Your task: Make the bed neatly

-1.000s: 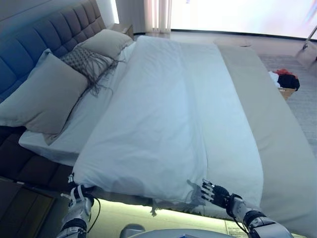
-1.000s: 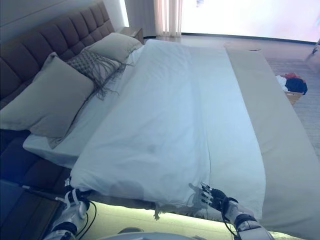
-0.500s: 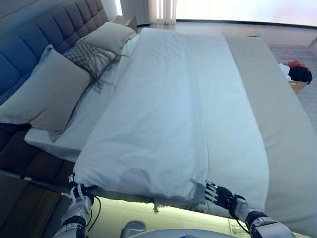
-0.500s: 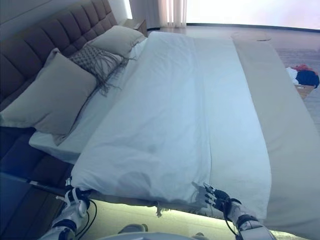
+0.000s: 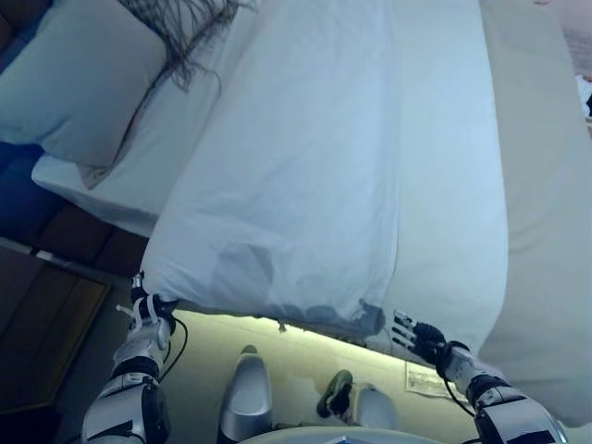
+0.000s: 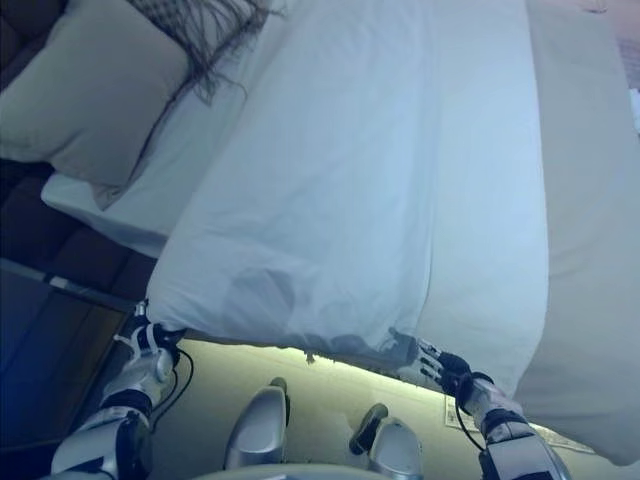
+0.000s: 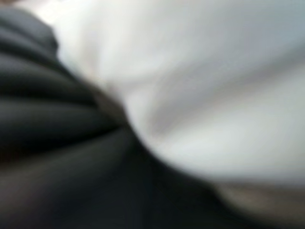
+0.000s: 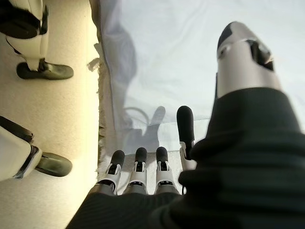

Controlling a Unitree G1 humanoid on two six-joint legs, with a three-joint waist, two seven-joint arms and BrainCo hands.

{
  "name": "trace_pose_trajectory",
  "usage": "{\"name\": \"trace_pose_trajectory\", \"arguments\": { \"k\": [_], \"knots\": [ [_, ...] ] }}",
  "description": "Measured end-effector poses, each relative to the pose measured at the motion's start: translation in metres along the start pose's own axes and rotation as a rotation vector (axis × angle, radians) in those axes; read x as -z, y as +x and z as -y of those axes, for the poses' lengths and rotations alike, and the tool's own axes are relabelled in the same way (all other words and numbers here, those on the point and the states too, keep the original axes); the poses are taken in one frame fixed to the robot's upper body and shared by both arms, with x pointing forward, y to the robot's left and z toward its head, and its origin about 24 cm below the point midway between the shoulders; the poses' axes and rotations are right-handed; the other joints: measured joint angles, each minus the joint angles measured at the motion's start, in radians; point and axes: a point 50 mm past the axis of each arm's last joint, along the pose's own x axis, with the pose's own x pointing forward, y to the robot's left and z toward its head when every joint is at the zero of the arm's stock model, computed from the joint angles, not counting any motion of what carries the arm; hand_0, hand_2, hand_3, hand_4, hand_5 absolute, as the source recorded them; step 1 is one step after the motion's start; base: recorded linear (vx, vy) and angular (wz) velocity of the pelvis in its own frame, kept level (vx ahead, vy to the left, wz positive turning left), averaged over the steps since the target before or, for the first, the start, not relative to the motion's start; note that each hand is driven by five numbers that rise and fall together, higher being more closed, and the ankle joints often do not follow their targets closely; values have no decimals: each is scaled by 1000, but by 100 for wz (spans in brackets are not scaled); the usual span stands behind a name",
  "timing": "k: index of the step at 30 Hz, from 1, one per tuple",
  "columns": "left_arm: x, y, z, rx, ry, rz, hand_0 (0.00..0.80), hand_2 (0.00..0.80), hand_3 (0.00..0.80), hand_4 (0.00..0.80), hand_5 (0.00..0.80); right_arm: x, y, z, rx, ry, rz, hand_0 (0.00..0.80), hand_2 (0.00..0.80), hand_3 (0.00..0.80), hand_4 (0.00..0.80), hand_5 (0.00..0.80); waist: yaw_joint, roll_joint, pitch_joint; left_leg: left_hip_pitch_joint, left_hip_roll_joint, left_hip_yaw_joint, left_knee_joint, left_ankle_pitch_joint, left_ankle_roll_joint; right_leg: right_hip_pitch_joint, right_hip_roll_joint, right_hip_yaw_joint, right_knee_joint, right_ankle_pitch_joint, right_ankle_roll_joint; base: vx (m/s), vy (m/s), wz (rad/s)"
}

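Note:
A white duvet (image 5: 305, 166) lies over the bed, and its near edge hangs over the side. My left hand (image 5: 148, 313) is closed on the duvet's near left corner, holding it. In the left wrist view white cloth (image 7: 214, 95) and my dark fingers show close up. My right hand (image 5: 421, 339) is open at the duvet's hanging near edge, further right. In the right wrist view its fingers (image 8: 138, 164) are straight, the thumb is apart, and they point at the duvet (image 8: 167, 47) without holding it.
A beige blanket (image 5: 546, 203) covers the bed's right part. A grey pillow (image 5: 83, 83) and a fringed cushion (image 5: 185, 18) lie at the head end on the white sheet (image 5: 139, 176). A dark wooden cabinet (image 5: 37, 324) stands at the left. A paper (image 5: 421, 379) lies on the floor.
The camera has tilted down, so the whole picture has shifted and the floor now shows. Both hands stay at the duvet's near edge.

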Motion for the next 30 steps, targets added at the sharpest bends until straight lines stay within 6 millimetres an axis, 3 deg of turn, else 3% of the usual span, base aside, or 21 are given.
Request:
{"name": "trace_pose_trajectory", "arguments": {
  "k": [1, 2, 5, 10, 15, 20, 27, 30],
  "knots": [
    [2, 2, 4, 12, -3, -5, 248, 248, 248, 248, 248, -8, 1, -3, -12, -10, 21, 0, 0, 0, 0, 0, 0, 4, 11, -13, 0, 4, 17, -25, 6, -29, -12, 6, 42, -16, 1, -83, 97, 2],
    [4, 3, 6, 16, -11, -9, 0, 0, 0, 0, 0, -14, 2, -6, -22, -17, 38, 0, 0, 0, 0, 0, -1, 6, 22, -29, -3, 10, 31, -44, 8, -55, -23, 16, 77, -27, 1, -62, 73, -4],
    [0, 1, -1, -31, -26, 24, 0, 0, 0, 0, 0, -27, 4, -12, -45, -32, 66, 0, 0, 0, 0, 0, 1, 15, 59, -68, -22, 16, 87, -60, 24, -96, -58, 35, 143, -45, 6, -77, 89, 5],
    [-15, -15, -29, -130, -35, 81, 0, 0, 0, 0, 0, -42, 4, -15, -56, -47, 89, 0, 0, 0, 0, 0, 4, 8, 95, -135, -35, 22, 180, -91, 38, -174, -99, 73, 247, -83, 1, -33, 59, 1],
    [-41, -40, -60, -251, -45, 185, 0, 0, 0, 0, 0, -44, 1, -11, -51, -41, 90, 0, 0, 0, 0, 0, 3, 7, 97, -171, -28, 21, 224, -101, 41, -212, -108, 83, 291, -95, -5, 0, 0, 0],
    [-52, -61, -84, -332, -49, 222, 0, 0, 0, 0, 0, -49, -2, -5, -49, -48, 97, 0, 0, 0, 0, 0, 7, 5, 97, -180, -24, 21, 256, -111, 45, -224, -111, 97, 317, -100, -7, -14, -7, -3],
    [-58, -74, -97, -356, -57, 237, 0, 0, 0, 0, 0, -41, -6, 3, -43, -14, 91, 0, 0, 0, 0, 0, 4, -20, 76, -173, -20, 23, 269, -119, 48, -220, -116, 105, 333, -105, -7, 39, -87, -1],
    [-59, -81, -104, -373, -22, 229, 0, 0, 0, 0, 0, -27, -7, 6, -41, 19, 73, 0, 0, 0, 0, 0, 3, -34, 55, -137, -17, 28, 249, -119, 48, -186, -110, 102, 313, -104, -6, 77, -117, -4]
  ]
}}
